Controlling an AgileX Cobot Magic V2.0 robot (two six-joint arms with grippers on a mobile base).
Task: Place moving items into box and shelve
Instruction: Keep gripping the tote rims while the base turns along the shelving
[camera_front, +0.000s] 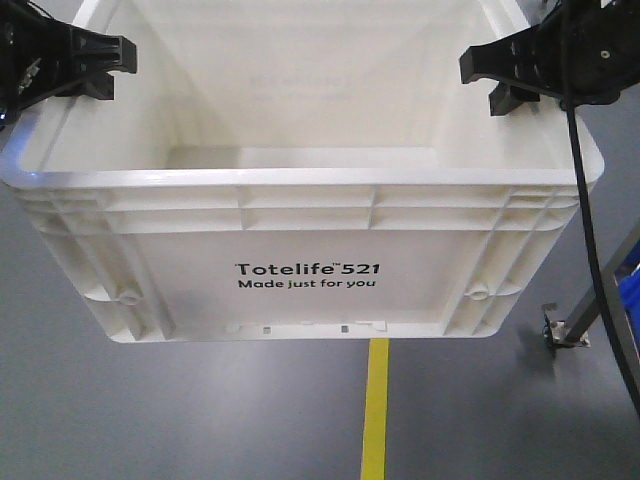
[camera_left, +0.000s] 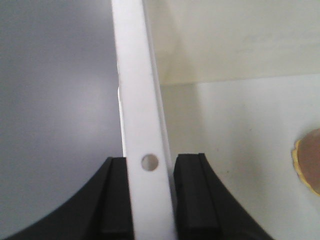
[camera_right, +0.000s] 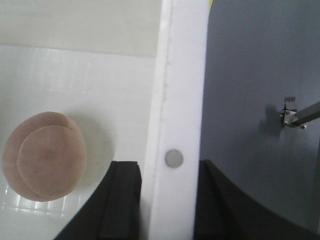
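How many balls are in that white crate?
1 for sure: pinkish ball beside the crate's right wall. A cut-off roundish shape in the left wrist view may be a second.

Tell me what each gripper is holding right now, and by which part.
Both hold the white crate: the left gripper is shut on its left wall's rim, the right gripper on the right wall's rim, one finger inside and one outside.
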